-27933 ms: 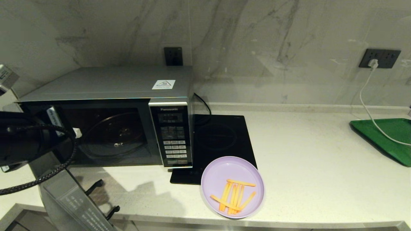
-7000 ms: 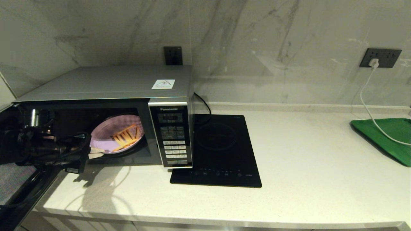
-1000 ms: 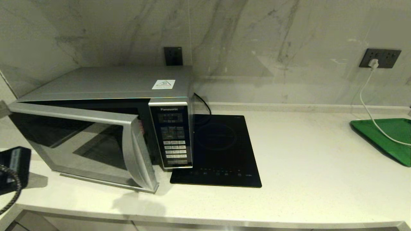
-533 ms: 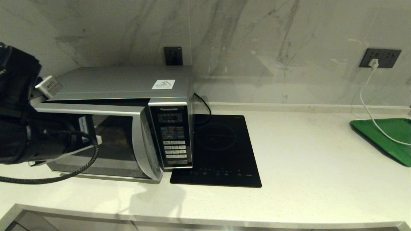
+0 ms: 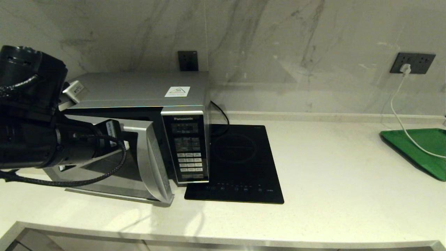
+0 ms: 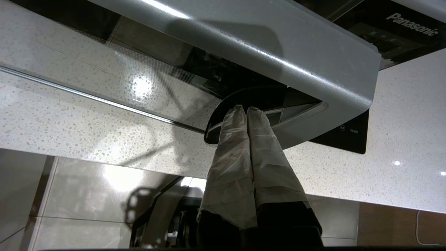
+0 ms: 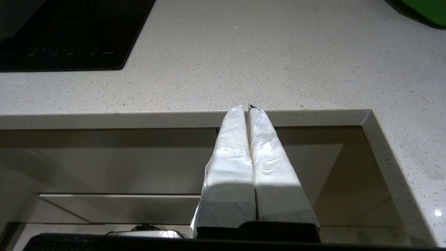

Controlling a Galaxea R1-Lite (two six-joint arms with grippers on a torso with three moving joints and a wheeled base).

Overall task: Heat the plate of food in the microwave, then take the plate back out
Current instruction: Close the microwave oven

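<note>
The silver-grey microwave (image 5: 139,89) stands at the left of the counter. Its door (image 5: 153,164) is a little ajar, with the handle side standing out from the button panel (image 5: 188,150). My left arm (image 5: 41,139) reaches across the door's front. The left gripper (image 6: 246,108) is shut and empty, its wrapped tips against the dark glass by the silver door frame (image 6: 278,45). The plate of food is hidden behind the door. My right gripper (image 7: 244,107) is shut and empty, just below the counter's front edge, and is out of the head view.
A flat black induction hob (image 5: 240,164) lies right beside the microwave. A green tray (image 5: 421,150) sits at the far right, with a white cable (image 5: 400,115) running to it from a wall socket (image 5: 413,62). Bare counter (image 5: 331,181) lies between hob and tray.
The door is still ajar. My left arm came down a little and moved right across the door's front.
</note>
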